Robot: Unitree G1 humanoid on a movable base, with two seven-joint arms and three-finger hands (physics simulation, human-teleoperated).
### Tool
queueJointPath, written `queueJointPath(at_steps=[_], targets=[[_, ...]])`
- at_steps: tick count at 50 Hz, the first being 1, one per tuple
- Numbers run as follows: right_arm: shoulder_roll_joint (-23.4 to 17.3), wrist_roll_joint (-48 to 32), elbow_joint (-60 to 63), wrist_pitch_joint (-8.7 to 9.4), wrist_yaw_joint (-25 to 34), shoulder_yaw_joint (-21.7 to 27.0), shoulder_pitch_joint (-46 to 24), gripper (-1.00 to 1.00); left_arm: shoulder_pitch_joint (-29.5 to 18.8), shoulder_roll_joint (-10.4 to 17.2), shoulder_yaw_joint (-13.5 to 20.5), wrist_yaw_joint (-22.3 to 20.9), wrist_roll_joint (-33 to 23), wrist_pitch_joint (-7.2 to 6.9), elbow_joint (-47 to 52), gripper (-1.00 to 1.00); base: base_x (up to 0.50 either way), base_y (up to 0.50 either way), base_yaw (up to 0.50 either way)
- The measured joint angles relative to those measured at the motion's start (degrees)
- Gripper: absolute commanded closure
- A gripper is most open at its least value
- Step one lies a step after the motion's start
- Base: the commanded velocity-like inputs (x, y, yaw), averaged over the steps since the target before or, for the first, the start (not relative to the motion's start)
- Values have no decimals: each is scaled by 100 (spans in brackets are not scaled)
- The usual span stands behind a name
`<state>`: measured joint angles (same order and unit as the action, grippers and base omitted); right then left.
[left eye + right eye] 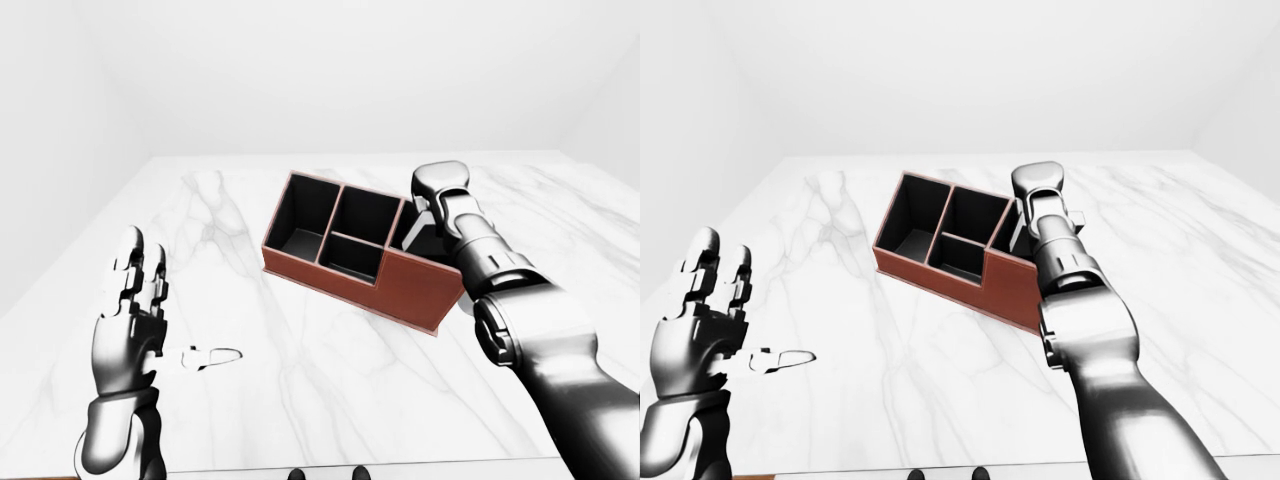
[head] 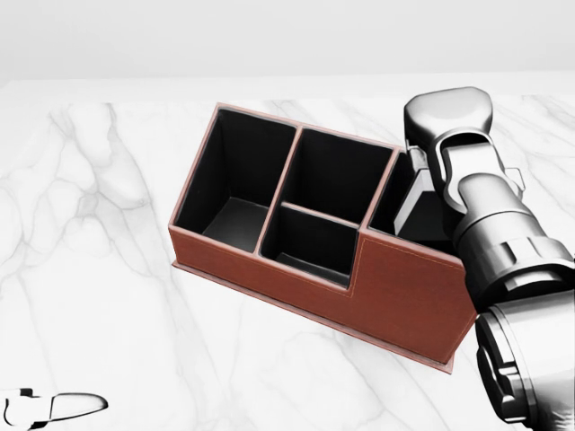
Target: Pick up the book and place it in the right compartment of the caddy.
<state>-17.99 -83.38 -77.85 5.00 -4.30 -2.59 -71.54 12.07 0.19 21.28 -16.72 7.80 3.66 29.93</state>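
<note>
Left hand [image 1: 135,300]: raised at the left-eye view's left, fingers spread, holding nothing, above the marble table [image 1: 330,390]. Centre: brown leather caddy [image 2: 296,260] with black compartments. Right hand [image 2: 446,121]: over the caddy's right compartment, where the grey book [image 2: 420,199] stands tilted; finger grip cannot be told.

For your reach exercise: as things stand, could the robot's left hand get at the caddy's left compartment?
Probably yes. The left hand hangs open and empty over bare marble, and the left compartment of the caddy is open-topped, with nothing between them; the right hand is over the right compartment.
</note>
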Motion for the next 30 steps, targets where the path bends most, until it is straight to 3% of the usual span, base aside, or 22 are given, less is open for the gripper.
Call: queueJointPath(at_steps=[21,23,24,25,30], targets=[[104,-46,-54,0,-119,-9,147,100,44,-36,-51,-39,-40,101,-67,-100,0,0,0],[109,-58,-62,0,-133,-1,158,33,41,-34,-55,-36,-46,104,-75,-100,0,0,0],[110,-71,-62,0,-145,-6,159,-41,39,-33,-57,-34,-48,105,-78,-100,0,0,0],[109,-85,-62,0,-158,-12,159,-100,36,-32,-60,-31,-52,106,-82,-100,0,0,0],[107,-143,-56,0,-215,-39,152,-100,24,-27,-78,-17,-68,115,-100,-100,0,0,0]])
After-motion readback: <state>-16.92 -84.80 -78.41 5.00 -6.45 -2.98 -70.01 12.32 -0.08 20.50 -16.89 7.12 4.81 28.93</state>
